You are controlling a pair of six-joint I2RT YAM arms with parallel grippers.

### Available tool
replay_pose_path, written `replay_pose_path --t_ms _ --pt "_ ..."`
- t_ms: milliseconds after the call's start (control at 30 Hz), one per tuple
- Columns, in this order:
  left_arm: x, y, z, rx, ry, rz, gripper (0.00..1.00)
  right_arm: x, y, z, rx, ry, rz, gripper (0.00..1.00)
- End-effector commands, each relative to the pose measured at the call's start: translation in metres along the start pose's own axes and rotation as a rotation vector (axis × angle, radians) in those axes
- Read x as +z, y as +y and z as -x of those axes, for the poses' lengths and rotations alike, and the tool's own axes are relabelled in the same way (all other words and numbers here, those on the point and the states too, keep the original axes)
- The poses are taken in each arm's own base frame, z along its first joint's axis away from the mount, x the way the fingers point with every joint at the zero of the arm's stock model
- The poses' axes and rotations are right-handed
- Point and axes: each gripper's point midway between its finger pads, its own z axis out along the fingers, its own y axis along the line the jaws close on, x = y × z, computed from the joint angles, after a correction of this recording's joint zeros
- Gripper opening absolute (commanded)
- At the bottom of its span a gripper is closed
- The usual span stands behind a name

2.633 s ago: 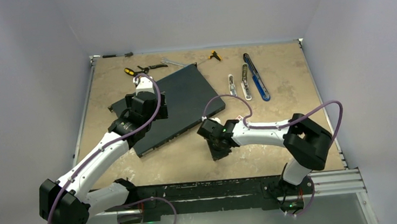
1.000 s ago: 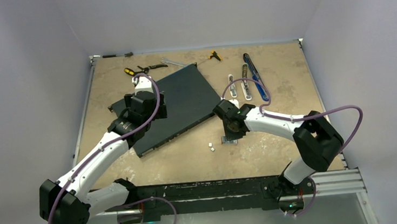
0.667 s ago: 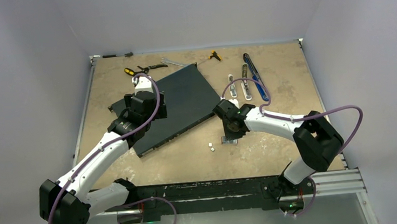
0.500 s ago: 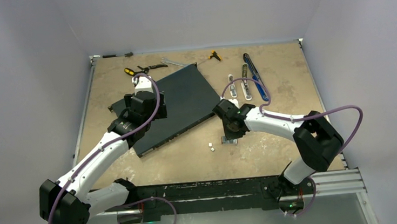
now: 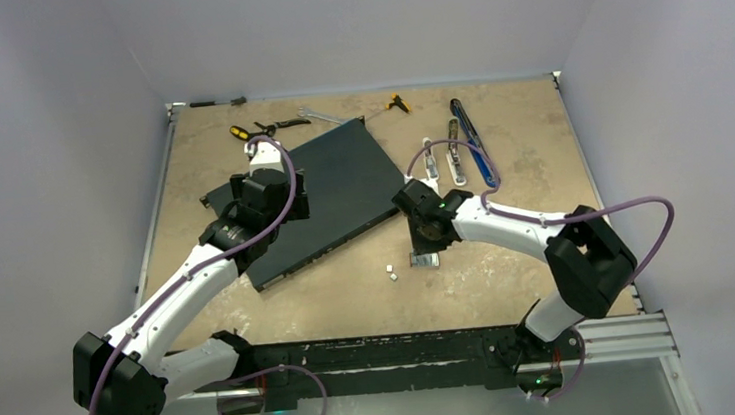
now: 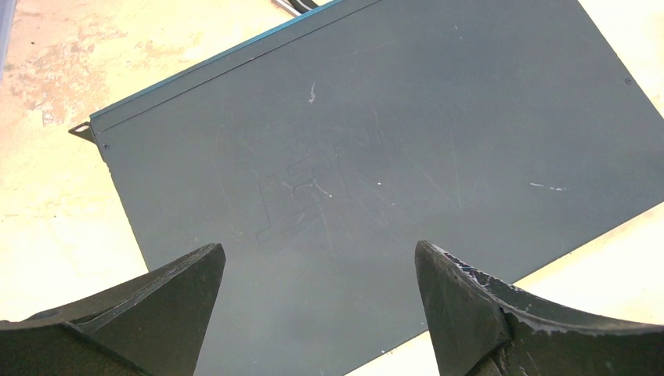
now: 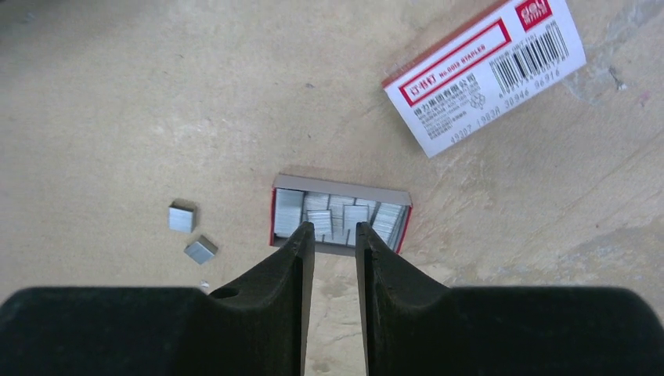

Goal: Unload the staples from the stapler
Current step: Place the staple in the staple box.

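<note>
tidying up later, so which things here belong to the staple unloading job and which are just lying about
Job: stapler, staples in the tray, loose staple bits, red-and-white box.

Lying about: black panel, hand tools at the far edge.

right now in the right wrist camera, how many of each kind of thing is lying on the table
loose staple bits: 2
staple tray: 1
red-and-white box: 1
total: 4
</note>
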Motion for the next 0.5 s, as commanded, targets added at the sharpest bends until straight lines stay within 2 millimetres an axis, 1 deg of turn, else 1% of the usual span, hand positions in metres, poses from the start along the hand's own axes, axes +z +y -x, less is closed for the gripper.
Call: replay_pose_path --t_ms 0,167,233,300,400,467 --pt "-0.001 -0.002 0.015 -0.022 -0.044 -0.017 0.90 -0.021 0.024 0.031 -0.043 -0.103 0.126 0.29" --pt "0.000 -0.001 0.014 -0.022 -0.042 -0.015 0.90 -0.031 0.060 0.024 -0.145 -0.112 0.272 0.30" --pt "0.000 -0.002 0.014 -0.022 -0.041 -0.017 0.90 -0.033 0.074 0.016 -0.226 -0.104 0.299 0.34" --pt "0.000 -0.002 0.015 -0.023 -0.041 -0.018 0.90 -0.030 0.085 0.005 -0.303 -0.082 0.300 0.40" --pt "0.000 -0.002 0.014 -0.023 -0.040 -0.020 0.90 -0.020 0.093 -0.010 -0.372 -0.043 0.278 0.47" --pt "0.000 -0.001 0.015 -0.024 -0.041 -0.018 0.90 -0.015 0.092 -0.012 -0.381 -0.034 0.262 0.49"
